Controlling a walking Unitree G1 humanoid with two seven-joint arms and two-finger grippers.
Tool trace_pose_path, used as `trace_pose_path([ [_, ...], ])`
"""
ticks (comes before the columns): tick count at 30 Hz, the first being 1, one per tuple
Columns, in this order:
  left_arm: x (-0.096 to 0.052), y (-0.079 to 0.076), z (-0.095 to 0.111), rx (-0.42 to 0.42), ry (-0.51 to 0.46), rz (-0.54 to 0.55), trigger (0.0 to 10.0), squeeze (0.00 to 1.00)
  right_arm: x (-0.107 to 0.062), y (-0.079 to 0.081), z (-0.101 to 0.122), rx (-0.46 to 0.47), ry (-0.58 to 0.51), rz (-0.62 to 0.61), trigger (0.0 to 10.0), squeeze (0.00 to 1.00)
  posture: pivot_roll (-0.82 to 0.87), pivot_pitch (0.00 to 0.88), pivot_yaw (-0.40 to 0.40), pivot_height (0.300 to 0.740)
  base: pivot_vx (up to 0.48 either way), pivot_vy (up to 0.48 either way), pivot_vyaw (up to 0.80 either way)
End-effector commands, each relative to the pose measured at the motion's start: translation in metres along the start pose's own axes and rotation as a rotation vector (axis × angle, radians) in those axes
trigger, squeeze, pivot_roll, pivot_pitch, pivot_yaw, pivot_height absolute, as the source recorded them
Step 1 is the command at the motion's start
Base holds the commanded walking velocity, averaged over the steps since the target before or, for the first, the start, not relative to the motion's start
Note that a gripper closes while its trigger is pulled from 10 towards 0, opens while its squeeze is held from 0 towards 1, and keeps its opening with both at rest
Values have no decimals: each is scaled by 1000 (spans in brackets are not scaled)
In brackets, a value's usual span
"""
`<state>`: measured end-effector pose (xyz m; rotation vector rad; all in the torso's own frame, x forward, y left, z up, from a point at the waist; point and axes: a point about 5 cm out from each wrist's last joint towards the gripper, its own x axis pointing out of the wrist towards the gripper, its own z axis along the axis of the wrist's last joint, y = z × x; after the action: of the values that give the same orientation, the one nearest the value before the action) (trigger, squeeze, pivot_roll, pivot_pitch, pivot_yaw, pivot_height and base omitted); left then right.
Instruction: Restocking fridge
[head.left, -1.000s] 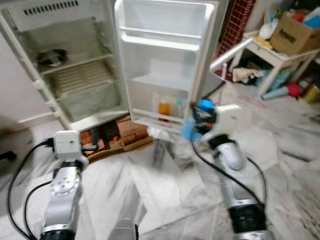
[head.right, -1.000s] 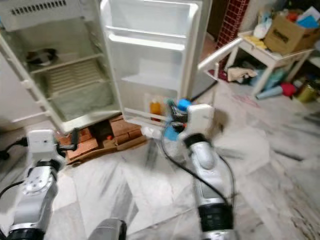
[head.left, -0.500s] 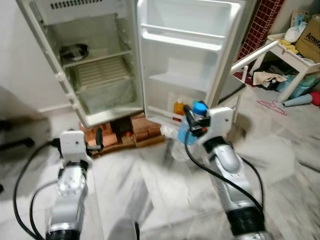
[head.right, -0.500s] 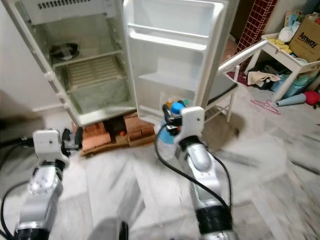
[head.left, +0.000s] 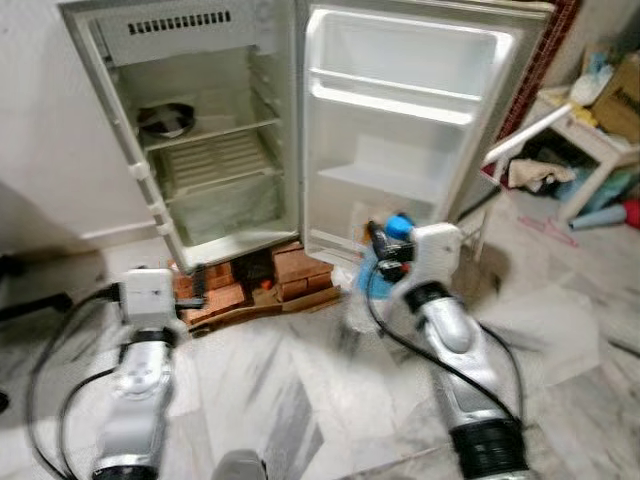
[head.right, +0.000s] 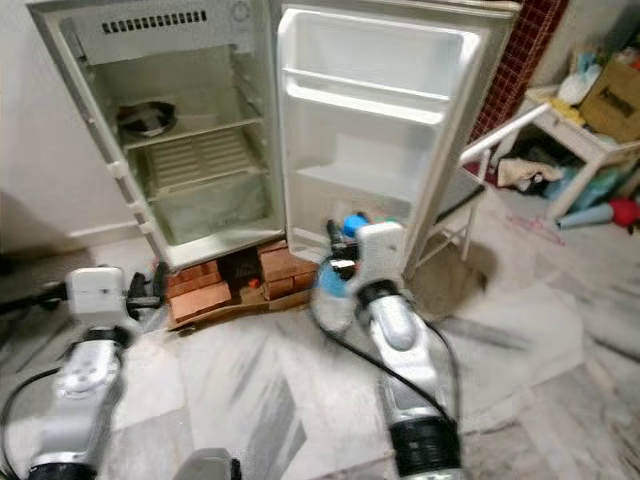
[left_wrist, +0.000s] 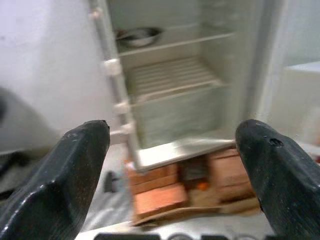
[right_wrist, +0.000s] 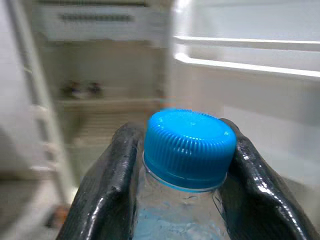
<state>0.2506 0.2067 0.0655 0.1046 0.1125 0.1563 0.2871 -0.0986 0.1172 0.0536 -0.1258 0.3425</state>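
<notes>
A small white fridge (head.left: 200, 150) stands open, its door (head.left: 410, 120) swung right with bare upper shelves. My right gripper (head.left: 385, 248) is shut on a clear water bottle with a blue cap (right_wrist: 189, 147), held upright low in front of the door. The black fingers (right_wrist: 107, 185) press the bottle's neck from both sides. My left gripper (left_wrist: 172, 165) is open and holds nothing; it hovers low before the fridge's bottom edge, near the bricks (head.left: 290, 275).
A dark bowl (head.left: 165, 118) sits on the fridge's upper shelf. The fridge rests on bricks. At the right stand a white table (head.left: 560, 120) with a cardboard box (head.left: 622, 95) and clutter beneath. Marble floor (head.left: 300, 380) lies open between my arms.
The whole picture has shifted, so the camera moved: the fridge now sits more central. My right gripper keeps its hold on the bottle; the left stays open.
</notes>
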Motion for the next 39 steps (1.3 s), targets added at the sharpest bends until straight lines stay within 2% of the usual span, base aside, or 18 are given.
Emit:
trace_pose_path([
  [1, 2, -10, 3, -13, -8, -23, 10000, 0, -1, -10, 9, -26, -43, -11, 10000, 0, 56, 46, -22, 740, 401, 262, 788],
  [7, 2, -13, 1, -13, 1, -28, 10000, 0, 0, -13, 10, -25, -42, -32, 10000, 0, 53, 45, -20, 740, 409, 250, 615],
  [13, 2, -14, 1, -13, 3, -31, 10000, 0, 0, -14, 9, -15, -38, -39, 10000, 0, 53, 44, -20, 740, 412, 246, 0],
  [29, 3, -22, -5, 8, 41, -73, 10000, 0, 0, -23, 8, -57, -35, -93, 10000, 0, 51, 49, -22, 740, 453, -32, 0],
  [39, 2, -23, -6, -2, 47, -79, 10000, 0, -2, -24, 4, -42, -24, -114, 10000, 0, 52, 50, -29, 740, 52, 0, 0],
])
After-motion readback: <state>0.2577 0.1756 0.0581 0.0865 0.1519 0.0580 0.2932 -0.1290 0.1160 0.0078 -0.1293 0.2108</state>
